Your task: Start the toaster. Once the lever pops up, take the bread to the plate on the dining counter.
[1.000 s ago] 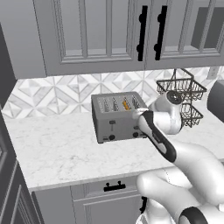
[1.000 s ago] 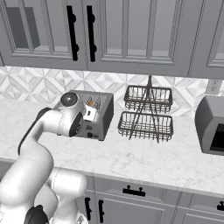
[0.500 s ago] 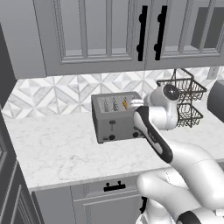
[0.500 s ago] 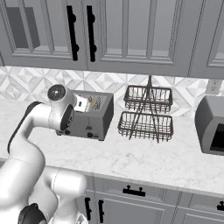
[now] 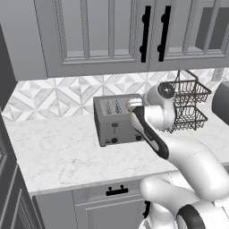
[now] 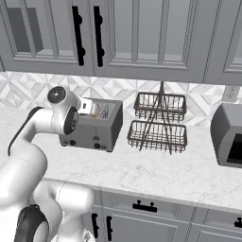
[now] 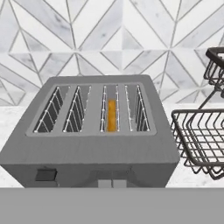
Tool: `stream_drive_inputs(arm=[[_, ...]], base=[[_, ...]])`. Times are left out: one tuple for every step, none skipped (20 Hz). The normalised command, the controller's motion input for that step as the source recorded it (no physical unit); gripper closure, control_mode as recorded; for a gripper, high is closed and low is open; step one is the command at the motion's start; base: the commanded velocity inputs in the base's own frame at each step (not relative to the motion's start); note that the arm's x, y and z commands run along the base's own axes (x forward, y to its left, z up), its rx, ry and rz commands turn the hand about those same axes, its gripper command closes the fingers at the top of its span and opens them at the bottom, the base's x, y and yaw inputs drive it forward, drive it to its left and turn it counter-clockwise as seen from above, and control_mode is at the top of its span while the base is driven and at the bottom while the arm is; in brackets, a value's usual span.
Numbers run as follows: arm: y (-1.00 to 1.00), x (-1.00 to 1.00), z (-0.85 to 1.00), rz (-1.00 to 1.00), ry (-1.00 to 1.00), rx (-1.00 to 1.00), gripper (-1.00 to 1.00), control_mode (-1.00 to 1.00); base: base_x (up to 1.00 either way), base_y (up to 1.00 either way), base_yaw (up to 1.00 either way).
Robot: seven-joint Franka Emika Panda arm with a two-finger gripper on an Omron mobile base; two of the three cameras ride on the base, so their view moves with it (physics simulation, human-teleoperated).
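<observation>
The grey four-slot toaster (image 5: 112, 123) (image 6: 101, 131) (image 7: 87, 153) stands on the marble counter against the tiled wall. The bread (image 7: 111, 114), an orange slice, sits low in the third slot from the left. A bit of the bread's orange (image 6: 96, 112) shows at the toaster's top. My gripper (image 5: 130, 106) (image 6: 92, 108) hovers just above the toaster's front top edge, shut with nothing in it. The arm covers the right end of the toaster's front in the left base view. The plate and the dining counter are out of view.
A two-tier wire basket (image 5: 188, 105) (image 6: 158, 123) (image 7: 201, 135) stands close to the toaster's right. A toaster oven (image 6: 229, 134) sits further right. Grey upper cabinets (image 5: 134, 36) hang overhead. Bare marble counter (image 5: 58, 152) lies to the toaster's left and front.
The arm has lifted, carrying the hand from in front of the toaster's face to just over its top front edge. The toaster and bread have not moved.
</observation>
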Motion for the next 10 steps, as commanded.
stream_drive_inputs(arm=[[0.21,0.34,0.00,0.00,-0.01,-0.10,1.00,-1.00],[0.22,0.36,0.00,0.00,0.00,-0.10,1.00,-1.00],[0.18,0.36,0.00,0.00,-0.01,-0.08,1.00,-1.00],[0.13,0.36,0.00,0.00,-0.01,-0.07,1.00,-1.00],[0.08,0.36,0.00,0.00,-0.01,-0.05,1.00,-1.00],[0.02,0.36,0.00,0.00,-0.02,-0.03,1.00,-1.00],[0.00,0.38,0.00,0.00,-0.02,-0.02,1.00,-1.00],[0.00,0.38,0.00,0.00,-0.03,0.00,1.00,-1.00],[0.00,0.39,0.00,0.00,-0.01,-0.01,1.00,-1.00],[0.00,0.40,0.00,0.00,-0.01,-0.01,1.00,-1.00]], base=[[0.00,0.00,0.00],[0.00,0.00,0.00],[0.00,0.00,0.00],[0.00,0.00,0.00],[0.00,0.00,0.00],[0.00,0.00,0.00],[0.00,0.00,0.00],[0.00,0.00,0.00],[0.00,0.00,0.00],[0.00,0.00,0.00]])
